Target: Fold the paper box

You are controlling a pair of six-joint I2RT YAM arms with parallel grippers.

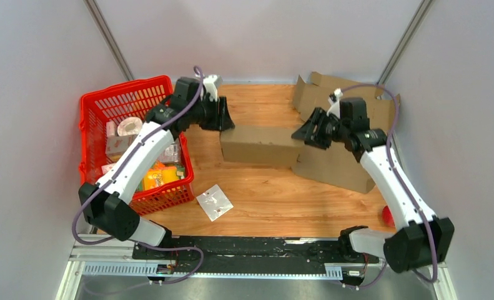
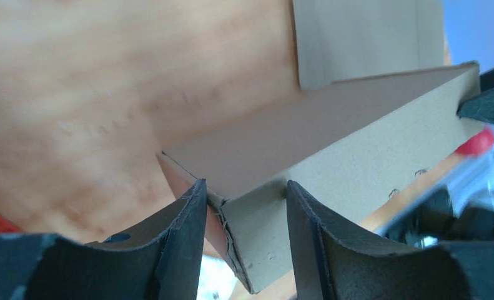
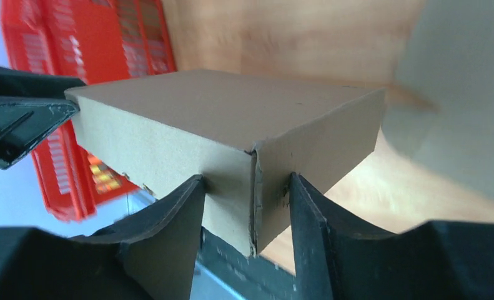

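The brown cardboard box [image 1: 260, 145] is folded into a closed flat block above the middle of the wooden table. My left gripper [image 1: 225, 119] holds its left end; in the left wrist view [image 2: 245, 187] the two fingers straddle a corner of the box [image 2: 331, 125] and press on it. My right gripper [image 1: 306, 132] holds the right end; in the right wrist view [image 3: 246, 180] the fingers clamp the opposite corner of the box [image 3: 219, 106]. The box is lifted off the table.
A red basket [image 1: 94, 106] with several packaged items stands at the left. A flat cardboard sheet [image 1: 338, 165] lies under my right arm, more cardboard [image 1: 331, 94] at the back right. A silver packet [image 1: 214, 201] and a red ball [image 1: 388, 215] lie nearer the front.
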